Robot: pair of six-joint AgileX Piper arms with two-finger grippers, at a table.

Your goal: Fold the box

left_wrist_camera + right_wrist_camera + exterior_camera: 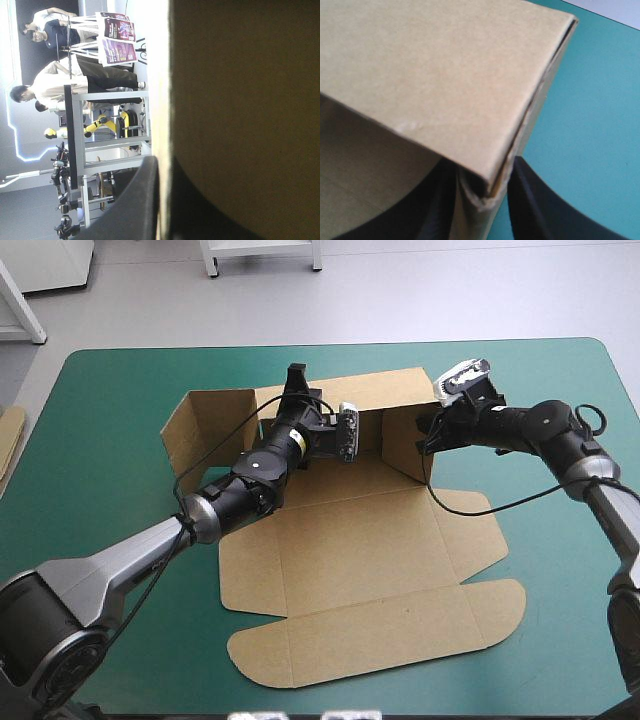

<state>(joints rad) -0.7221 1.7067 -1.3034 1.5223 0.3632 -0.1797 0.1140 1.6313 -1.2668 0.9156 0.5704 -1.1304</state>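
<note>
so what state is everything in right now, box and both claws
box, partly folded: back and side walls raised, front panels lying flat
left claw, shut, at the box's back wall
right claw, closing on the box, at the right wall's corner

The high camera looks down over the whole table (100,420); both wrist cameras sit close against raised walls of the box (370,550), the left turned sideways.

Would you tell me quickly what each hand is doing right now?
Left hand: closed, at the box's far wall.
Right hand: closing on the box, right wall.
</note>
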